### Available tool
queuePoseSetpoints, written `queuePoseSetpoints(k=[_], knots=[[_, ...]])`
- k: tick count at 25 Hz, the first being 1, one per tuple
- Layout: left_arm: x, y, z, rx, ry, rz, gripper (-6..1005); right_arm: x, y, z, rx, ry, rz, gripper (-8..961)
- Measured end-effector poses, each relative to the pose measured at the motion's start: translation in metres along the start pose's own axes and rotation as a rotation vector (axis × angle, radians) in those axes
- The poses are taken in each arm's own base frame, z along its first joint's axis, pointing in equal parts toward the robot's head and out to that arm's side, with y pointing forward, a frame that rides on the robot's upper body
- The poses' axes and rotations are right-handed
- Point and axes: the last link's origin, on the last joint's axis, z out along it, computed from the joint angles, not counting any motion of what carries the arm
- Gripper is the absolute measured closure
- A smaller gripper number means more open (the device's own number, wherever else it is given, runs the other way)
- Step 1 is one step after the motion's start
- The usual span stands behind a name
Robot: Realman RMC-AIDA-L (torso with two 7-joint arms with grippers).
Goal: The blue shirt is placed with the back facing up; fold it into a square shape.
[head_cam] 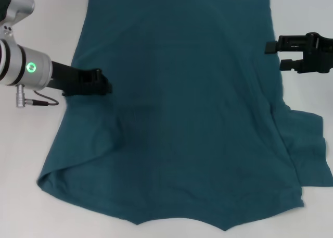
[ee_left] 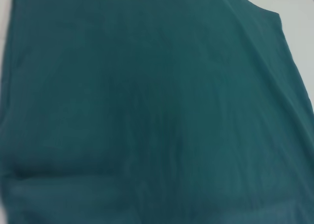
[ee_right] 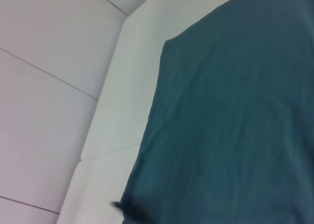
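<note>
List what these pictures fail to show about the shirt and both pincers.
- Shirt: its neckline is just above the head view's bottom edge, and the far edge sits at the top edge.
- Left pincer: head view shows it dark over the shirt's left edge; grip unclear. Left wrist view shows mostly cloth.
- Right pincer: open beside the right edge; contact unclear.

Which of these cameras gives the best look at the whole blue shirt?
The head view: it shows nearly the whole shirt spread on the table, with a hand at each side. The left wrist view is filled with fabric, with little outline visible. The right wrist view shows only one straight edge and a corner.
</note>
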Motion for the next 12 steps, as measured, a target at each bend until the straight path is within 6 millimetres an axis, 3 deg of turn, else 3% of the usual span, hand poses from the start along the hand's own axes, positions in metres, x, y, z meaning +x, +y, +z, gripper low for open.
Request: queuePoseSetpoints(k=[5,9,10,12], knots=[[-0.001,-0.003,-0.006,-0.039,0.024,-0.009,869,0.0,0.0,0.0,0.001,-0.001,-0.008,111],[-0.006,0.007,-0.017,-0.199,0.068,0.04,800,-0.001,0.001,-0.002,0.003,0.002,-0.047,111],[-0.014,0.006,-0.034,-0.344,0.132,0.094,782,0.0,0.001,-0.003,0.0,0.01,-0.063,111],[-0.021,0.002,-0.041,-0.383,0.137,0.148,601,0.002,0.001,-0.005,-0.006,0.026,-0.102,112]])
